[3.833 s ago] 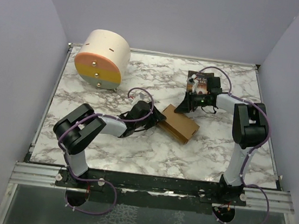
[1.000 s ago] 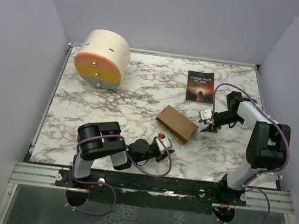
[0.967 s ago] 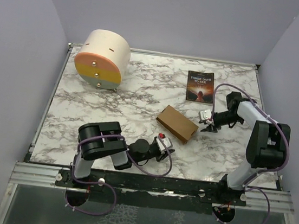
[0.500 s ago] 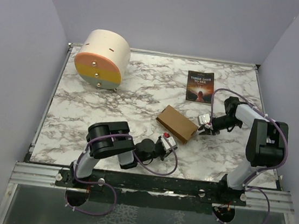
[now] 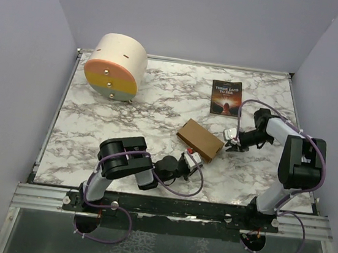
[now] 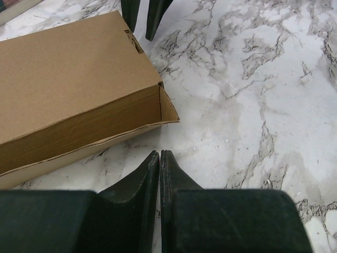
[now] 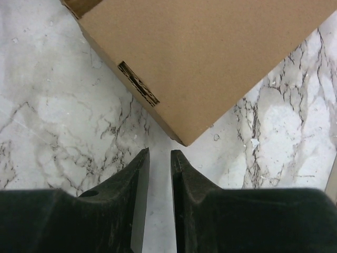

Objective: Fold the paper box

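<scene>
Just ahead of the left gripper (image 6: pixel 159 153) and a little to its left, the paper box (image 6: pixel 68 89) lies flat on the marble counter (image 6: pixel 274 105). Its nearest corner is close to the fingertips but clear of them. This gripper is clenched on nothing, its two dark fingers meeting with only a hairline slit between them. At that nearest corner a small end flap (image 6: pixel 169 112) stands slightly out from the box's side.

On the far side of the box sits the right gripper (image 7: pixel 159 153), its fingers parted by a narrow gap and empty. One corner of the box points straight at that gap and stops right at the fingertips; I cannot tell whether it touches them.

From above, the brown box is a low rectangular block, still open along the long side facing the left gripper, lying at an angle between the two grippers. A dark book (image 5: pixel 226 98) lies on the counter beyond the right gripper. A big cream cylinder (image 5: pixel 115 65) with an orange-yellow face stands well beyond the left gripper and off to its left.
</scene>
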Available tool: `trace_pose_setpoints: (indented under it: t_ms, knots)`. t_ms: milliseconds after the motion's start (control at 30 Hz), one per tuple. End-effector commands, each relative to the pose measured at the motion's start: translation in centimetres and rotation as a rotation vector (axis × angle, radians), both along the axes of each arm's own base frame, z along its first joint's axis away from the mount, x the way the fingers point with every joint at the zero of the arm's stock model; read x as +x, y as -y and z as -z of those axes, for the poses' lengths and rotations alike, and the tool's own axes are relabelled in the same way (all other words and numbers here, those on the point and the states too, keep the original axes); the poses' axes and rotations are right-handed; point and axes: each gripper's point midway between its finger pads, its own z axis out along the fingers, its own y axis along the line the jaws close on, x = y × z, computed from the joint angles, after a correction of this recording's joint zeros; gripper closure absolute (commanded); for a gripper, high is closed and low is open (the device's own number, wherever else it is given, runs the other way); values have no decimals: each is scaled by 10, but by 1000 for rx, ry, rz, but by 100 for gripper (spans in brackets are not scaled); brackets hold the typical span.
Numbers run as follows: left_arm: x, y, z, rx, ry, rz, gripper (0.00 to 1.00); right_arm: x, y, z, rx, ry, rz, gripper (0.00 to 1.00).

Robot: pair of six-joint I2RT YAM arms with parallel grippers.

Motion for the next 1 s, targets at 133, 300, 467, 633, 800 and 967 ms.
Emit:
trace_pose_setpoints:
  t_ms: [133, 300, 467, 633, 800, 967]
  knots:
    - [-4, 11, 1, -14, -29, 17, 93, 28, 1, -20, -9, 94, 8, 76]
    - [-5, 14, 0, -24, -40, 18, 93, 22, -7, -18, 28, 79, -21, 78]
    - [-5, 15, -2, -31, -44, 25, 93, 12, -11, -11, 29, 72, -38, 78]
    - [-6, 19, -6, -41, -48, 30, 94, 4, -16, -13, 31, 86, -64, 84]
    - [-4, 20, -8, -42, -54, 23, 97, -2, -19, -14, 25, 111, -84, 86]
    - [-3, 21, -12, -46, -54, 19, 98, -6, -23, -17, 34, 114, -106, 86]
